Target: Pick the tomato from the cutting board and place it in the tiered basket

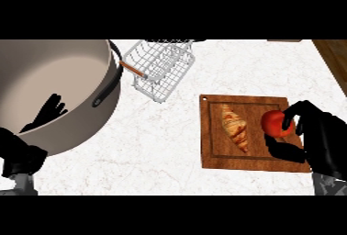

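Observation:
A red tomato [274, 123] sits at the right side of the wooden cutting board [217, 156]. My right hand [318, 133] curls round it, fingers over its top right and thumb beneath it. A croissant [235, 127] lies on the board just left of the tomato. The white wire tiered basket [161, 69] stands at the back, left of the board. My left hand [44, 114] rests open at the left, fingers up, over the big pot.
A large grey pot [47, 82] with a dark side handle [108, 94] fills the left. The basket has an orange-brown handle on the side towards the pot. A wooden edge [333, 55] borders the white counter at the far right.

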### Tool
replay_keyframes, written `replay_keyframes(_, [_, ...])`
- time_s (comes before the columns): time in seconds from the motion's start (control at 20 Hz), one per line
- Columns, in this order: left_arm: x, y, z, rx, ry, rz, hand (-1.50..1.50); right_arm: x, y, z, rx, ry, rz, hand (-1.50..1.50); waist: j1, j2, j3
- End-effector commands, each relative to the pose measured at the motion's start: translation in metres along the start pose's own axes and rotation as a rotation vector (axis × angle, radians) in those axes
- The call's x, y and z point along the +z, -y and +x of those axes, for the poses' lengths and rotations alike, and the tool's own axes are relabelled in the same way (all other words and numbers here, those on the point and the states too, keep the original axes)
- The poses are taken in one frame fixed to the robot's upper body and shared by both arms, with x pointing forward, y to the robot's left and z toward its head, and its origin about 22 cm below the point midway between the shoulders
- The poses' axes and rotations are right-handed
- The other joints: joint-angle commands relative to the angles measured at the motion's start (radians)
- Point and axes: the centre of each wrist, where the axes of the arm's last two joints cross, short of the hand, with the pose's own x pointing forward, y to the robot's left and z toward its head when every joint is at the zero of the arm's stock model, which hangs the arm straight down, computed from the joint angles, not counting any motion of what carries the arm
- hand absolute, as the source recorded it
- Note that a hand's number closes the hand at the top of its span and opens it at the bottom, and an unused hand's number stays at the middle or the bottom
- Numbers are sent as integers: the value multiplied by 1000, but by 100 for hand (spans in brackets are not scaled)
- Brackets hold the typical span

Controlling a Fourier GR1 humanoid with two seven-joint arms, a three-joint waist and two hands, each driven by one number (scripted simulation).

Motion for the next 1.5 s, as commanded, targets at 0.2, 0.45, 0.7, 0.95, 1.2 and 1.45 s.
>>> replay_keyframes(0.2, [-6,16,6,-34,13,-101,0,14,64,50,-236,138,-158,150,11,7,0])
replay_keyframes(0.45, [-7,24,6,-26,27,-93,0,9,73,98,-253,170,-75,150,21,9,0])
replay_keyframes(0.7, [-15,23,15,-30,21,-106,0,-17,88,168,-265,210,-51,150,32,11,-1])
replay_keyframes(0.95, [-10,27,-3,-16,15,-118,0,-39,89,219,-274,195,3,150,32,11,-1])
replay_keyframes(1.2, [-22,25,15,-29,20,-132,0,-65,52,259,-284,169,-4,150,43,18,-1])
replay_keyframes(1.45, [-22,36,17,-31,6,-123,0,-79,51,281,-276,137,19,150,37,14,0])
